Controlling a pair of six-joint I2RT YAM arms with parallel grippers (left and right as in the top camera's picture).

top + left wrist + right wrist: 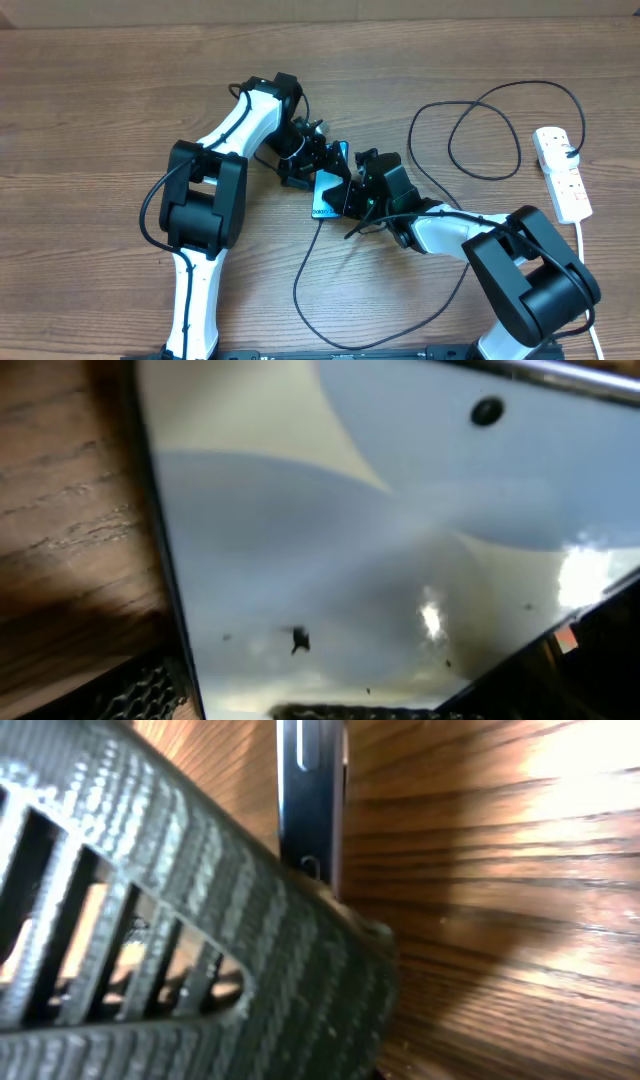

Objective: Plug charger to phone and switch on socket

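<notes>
text | phone (328, 190) | dark lettering, lower short edge | perhaps "Galaxy", blurred

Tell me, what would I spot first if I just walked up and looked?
First you'd spot the bright blue phone in the middle of the wooden table, with the left gripper and the right gripper crowded right up against it. Next comes the long black charger cable looping across the wood. The white socket strip lies at the far right edge.
</notes>
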